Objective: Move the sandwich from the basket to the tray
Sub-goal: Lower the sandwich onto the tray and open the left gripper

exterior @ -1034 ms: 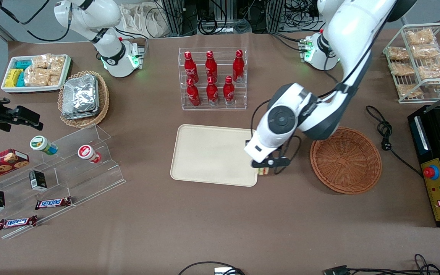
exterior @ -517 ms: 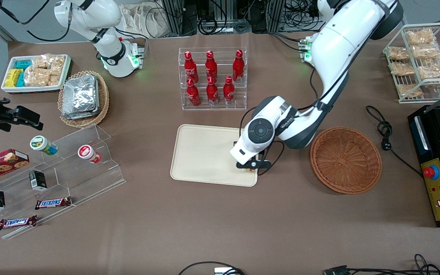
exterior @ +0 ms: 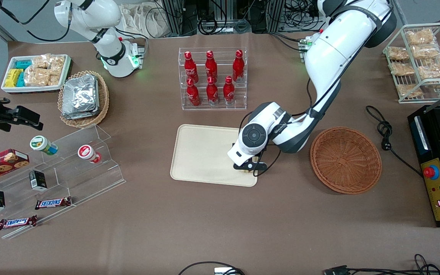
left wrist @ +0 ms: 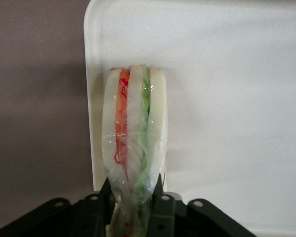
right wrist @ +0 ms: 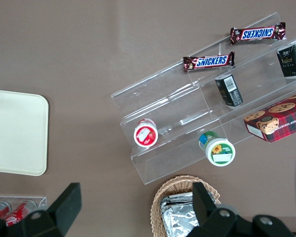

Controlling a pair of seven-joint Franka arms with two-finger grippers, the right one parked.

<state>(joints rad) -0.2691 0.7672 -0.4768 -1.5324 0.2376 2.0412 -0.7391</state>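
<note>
Your hand (exterior: 249, 168) grips the small wrapped triangular white-bread sandwich (left wrist: 133, 148) over a corner of the large cream-beige plastic tray (exterior: 201, 152), beside the reddish-brown wicker basket (exterior: 345, 160).

The front view looks steeply down from high above the table's front edge, facing my two bases and taking in the whole table. My left wrist camera looks along my gripper (left wrist: 134, 210), very near the sandwich (left wrist: 133, 148) clamped between its fingers, with a corner of the tray (left wrist: 227, 74) beneath. The right wrist camera looks straight down from well above the parked arm's end. All three views share the tray (exterior: 201, 152); front and right wrist views also share the clear stepped shelf (exterior: 71, 160).
</note>
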